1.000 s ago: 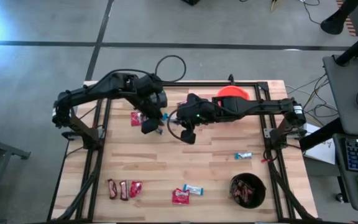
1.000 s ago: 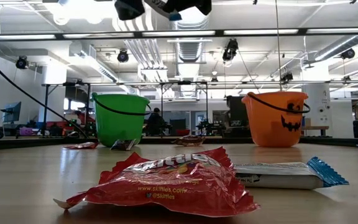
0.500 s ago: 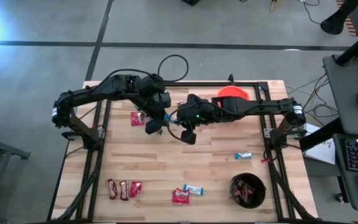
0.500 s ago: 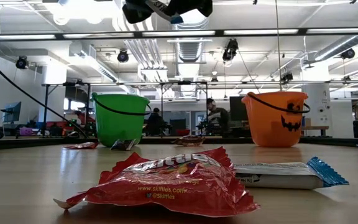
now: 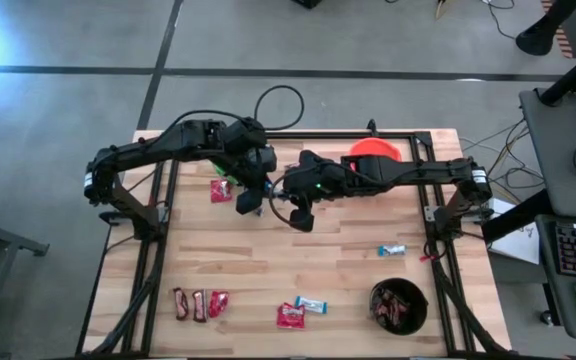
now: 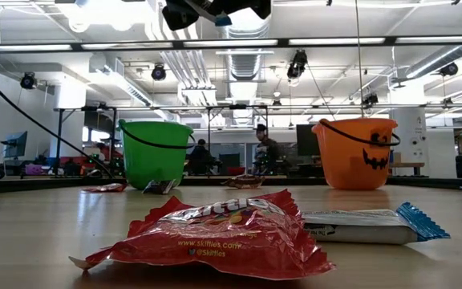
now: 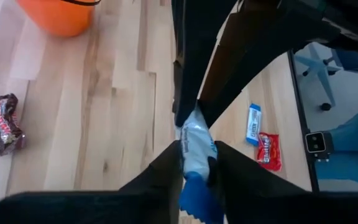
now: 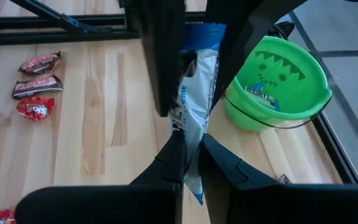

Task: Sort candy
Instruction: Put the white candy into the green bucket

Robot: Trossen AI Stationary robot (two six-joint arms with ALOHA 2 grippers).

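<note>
A light-blue-and-white candy bar (image 8: 196, 93) hangs high over the table's far middle, between my two grippers. My left gripper (image 5: 256, 197) and my right gripper (image 5: 280, 192) meet nose to nose there, each shut on the bar. In the low view only their tips and a blue bit of the bar (image 6: 224, 19) show at the top. Other candy lies flat on the table: a red packet (image 5: 221, 190), two dark bars with a red packet (image 5: 196, 303), a red packet (image 5: 290, 316) beside a blue bar (image 5: 311, 304), and another blue bar (image 5: 392, 249). My left gripper pinches the bar between its two fingers (image 7: 176, 167) near its dark-blue end (image 7: 196, 163). It slants down from the table's left side. The bar is lifted clear of the table. My right gripper pinches the bar's other end (image 8: 190, 144) between its two fingers (image 8: 174, 155), slanting down from the table's right side. The bar runs on from its fingers toward the left gripper's and is clear of the table.
A green bucket (image 8: 272, 84) stands at the far left under my left arm, an orange bucket (image 5: 373, 150) at the far right, and a black bucket (image 5: 398, 305) holding candy at the near right. The middle of the wooden table (image 5: 268, 260) is bare.
My left gripper has swung a little toward the table's right, up to the right gripper and the bar it holds. The right arm has kept still.
</note>
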